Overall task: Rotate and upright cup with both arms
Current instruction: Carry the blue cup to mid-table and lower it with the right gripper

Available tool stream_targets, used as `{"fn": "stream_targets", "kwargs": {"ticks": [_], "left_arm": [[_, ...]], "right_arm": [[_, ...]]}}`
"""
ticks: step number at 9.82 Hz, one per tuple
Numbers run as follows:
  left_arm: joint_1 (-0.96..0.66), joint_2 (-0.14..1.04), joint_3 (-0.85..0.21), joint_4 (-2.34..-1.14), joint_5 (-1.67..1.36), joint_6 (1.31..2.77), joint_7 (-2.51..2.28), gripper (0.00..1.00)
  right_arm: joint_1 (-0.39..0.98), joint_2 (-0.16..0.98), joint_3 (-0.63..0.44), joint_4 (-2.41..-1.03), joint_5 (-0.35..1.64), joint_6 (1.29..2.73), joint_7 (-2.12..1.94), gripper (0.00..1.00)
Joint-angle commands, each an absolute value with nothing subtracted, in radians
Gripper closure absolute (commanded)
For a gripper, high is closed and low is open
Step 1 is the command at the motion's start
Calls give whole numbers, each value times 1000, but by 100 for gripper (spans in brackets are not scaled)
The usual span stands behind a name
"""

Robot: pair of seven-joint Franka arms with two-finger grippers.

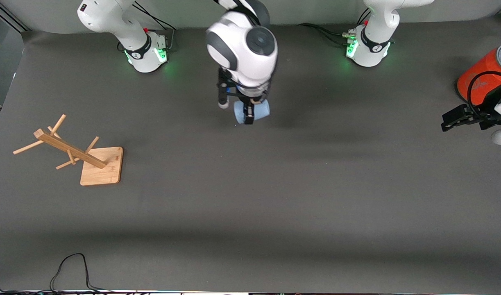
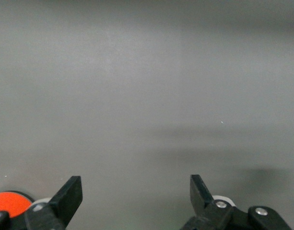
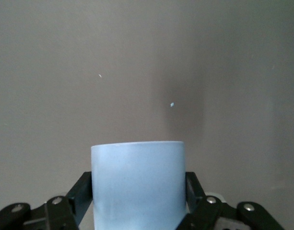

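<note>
- Wooden rack (image 1: 72, 152): lies on the counter (image 1: 250, 213) toward the right arm's end; untouched.
- Cup (image 1: 252, 112): clamped on its side in the right pincer (image 1: 249, 112), over mid-counter, not yet upright. Pickup done; rotation and handover judged left.
- Left pincer (image 1: 459, 119): released, empty, waiting by the orange cylinder (image 1: 481, 76).

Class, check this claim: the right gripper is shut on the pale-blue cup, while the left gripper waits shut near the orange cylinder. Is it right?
Not quite. The left gripper waits open, as the left wrist view shows. The rest holds: the right gripper is shut on the cup, and the orange cylinder is near the left gripper.
</note>
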State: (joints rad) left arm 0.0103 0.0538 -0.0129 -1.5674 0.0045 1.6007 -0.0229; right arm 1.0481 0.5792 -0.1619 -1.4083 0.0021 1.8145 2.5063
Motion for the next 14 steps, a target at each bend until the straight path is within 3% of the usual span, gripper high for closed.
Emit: {"fn": "stream_targets", "kwargs": {"ticks": [1,5,10,11,12,14], "left_arm": [[9,60,-12,-1549,2,1594,-23,0],[9,60,-14,-1549,-11,1594,-25,0],[12,58,-9,-1549,-14,1589,-21,0],[12,58,-8,-1549,-14,1586,-20,0],[14,58,-6,-1549,-14,1586,-20,0],[14,58,-6,-1551,-15,1589,-20,0]], "right_arm": [[1100,765,-178,-1249,-37,1810,2630,44],[1111,911,-176,-1200,-52,1874,2740,43],[1114,960,-176,-1198,-52,1922,2749,39],[1114,960,-176,-1198,-52,1922,2749,25],[1114,960,-178,-1198,-52,1922,2749,0],[1111,953,-179,-1197,-52,1922,2729,0]]}}
